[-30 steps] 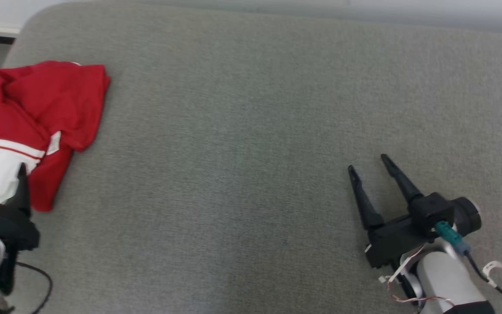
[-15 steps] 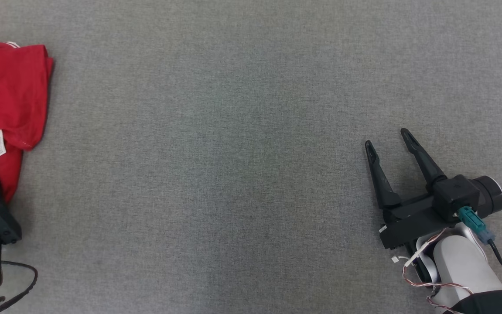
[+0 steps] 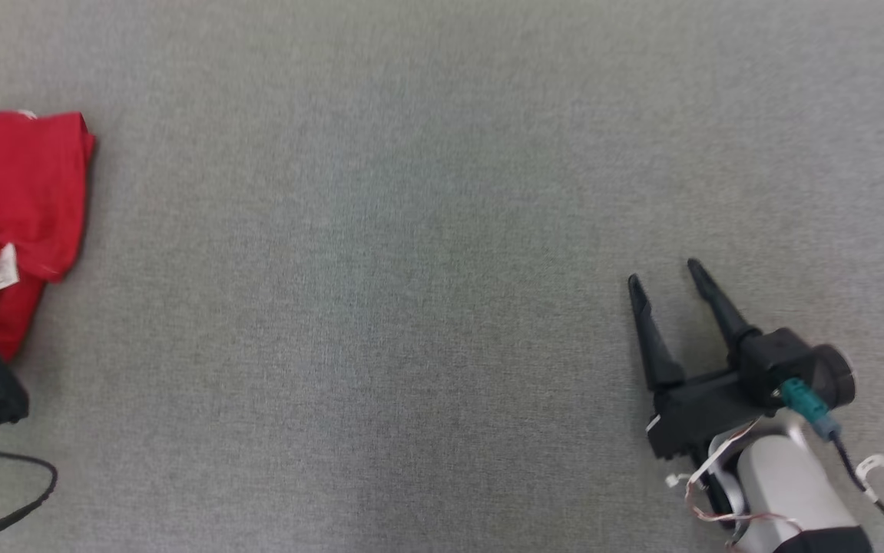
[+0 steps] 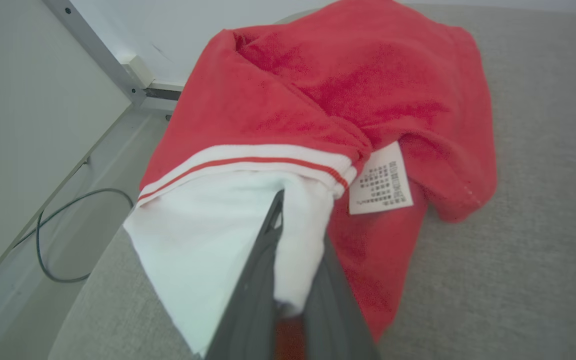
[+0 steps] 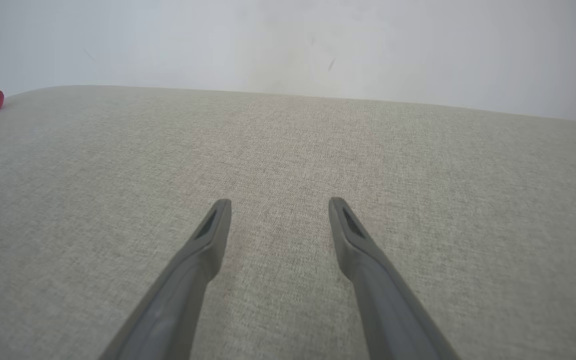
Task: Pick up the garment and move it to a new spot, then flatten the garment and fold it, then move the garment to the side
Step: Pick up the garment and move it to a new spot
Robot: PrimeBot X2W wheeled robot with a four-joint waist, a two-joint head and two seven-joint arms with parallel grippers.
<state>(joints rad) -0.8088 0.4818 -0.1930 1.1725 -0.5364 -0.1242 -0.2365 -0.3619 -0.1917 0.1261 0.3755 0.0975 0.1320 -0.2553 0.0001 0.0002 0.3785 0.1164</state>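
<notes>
The crumpled, fuzzy red garment [image 4: 348, 90] lies at the left edge of the grey woven surface [image 3: 411, 269]. The left gripper [image 4: 300, 225] is clamped on its white part. The right gripper [image 3: 663, 273] rests well apart, its 2 tapered fingers spread

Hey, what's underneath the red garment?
The grey padded surface lies under the red garment; the left gripper pinches its white part. Anything between cloth and surface is covered.
</notes>
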